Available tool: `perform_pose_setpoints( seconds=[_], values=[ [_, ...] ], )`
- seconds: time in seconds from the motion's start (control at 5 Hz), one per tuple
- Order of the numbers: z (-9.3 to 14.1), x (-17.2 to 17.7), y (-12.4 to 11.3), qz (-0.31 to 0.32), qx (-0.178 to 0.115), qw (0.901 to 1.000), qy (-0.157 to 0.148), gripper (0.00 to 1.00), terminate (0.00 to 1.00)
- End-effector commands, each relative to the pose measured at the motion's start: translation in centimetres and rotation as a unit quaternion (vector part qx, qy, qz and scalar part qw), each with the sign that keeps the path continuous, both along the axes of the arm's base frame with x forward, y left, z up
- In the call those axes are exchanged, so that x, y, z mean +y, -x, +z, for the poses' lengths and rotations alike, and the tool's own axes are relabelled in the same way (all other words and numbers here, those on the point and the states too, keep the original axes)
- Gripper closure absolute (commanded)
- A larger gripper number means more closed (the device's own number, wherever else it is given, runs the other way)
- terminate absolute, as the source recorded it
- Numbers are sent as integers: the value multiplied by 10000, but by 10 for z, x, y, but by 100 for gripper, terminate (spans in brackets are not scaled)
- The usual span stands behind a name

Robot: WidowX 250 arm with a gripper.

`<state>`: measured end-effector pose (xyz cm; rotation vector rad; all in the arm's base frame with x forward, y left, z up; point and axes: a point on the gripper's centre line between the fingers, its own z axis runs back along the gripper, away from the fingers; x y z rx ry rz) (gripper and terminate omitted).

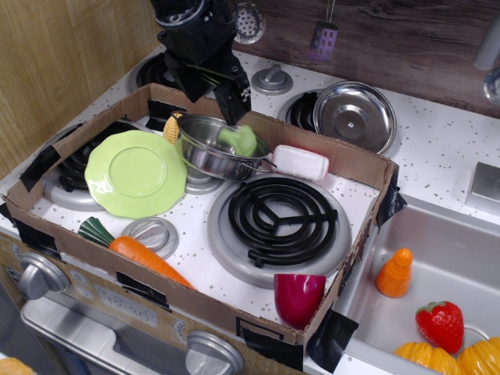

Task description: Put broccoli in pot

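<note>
Pale yellow-green broccoli (239, 139) sits inside the pot (219, 146), against its far right wall, just below the pincer (212, 90). Pincer is black, hanging over the back rim of the pot; its fingers (231, 103) stand apart with nothing between them, so it is wide and empty. One finger ends just above the broccoli; whether it touches is not clear.

Pot is shiny steel, upright, its thin handle pointing right toward a white block (300, 162) that lies just beside it, below and right of the pincer.

Below left of the pincer: flat light-green plate (136, 173), close to the pot's left side. A yellow corn piece (171, 129) peeks out behind the pot's left rim.

Further below: carrot (137, 250) with green top, near the front wall of the cardboard tray (367, 168). Dark red cup (298, 298) at the tray's front right corner, well apart from the pincer.

Right of the pincer, outside the tray: steel lid (355, 116) on a back burner of the toy stove bench (437, 148).
</note>
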<state>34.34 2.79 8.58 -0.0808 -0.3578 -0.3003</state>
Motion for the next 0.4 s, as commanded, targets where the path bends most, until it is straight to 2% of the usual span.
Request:
perform_pose_setpoints(
  seconds=[0.0, 0.2],
  values=[
    [41, -16, -6, 144, -24, 9999, 12, 0, 0],
    [41, -16, -6, 144, -24, 9999, 12, 0, 100]
  ],
)
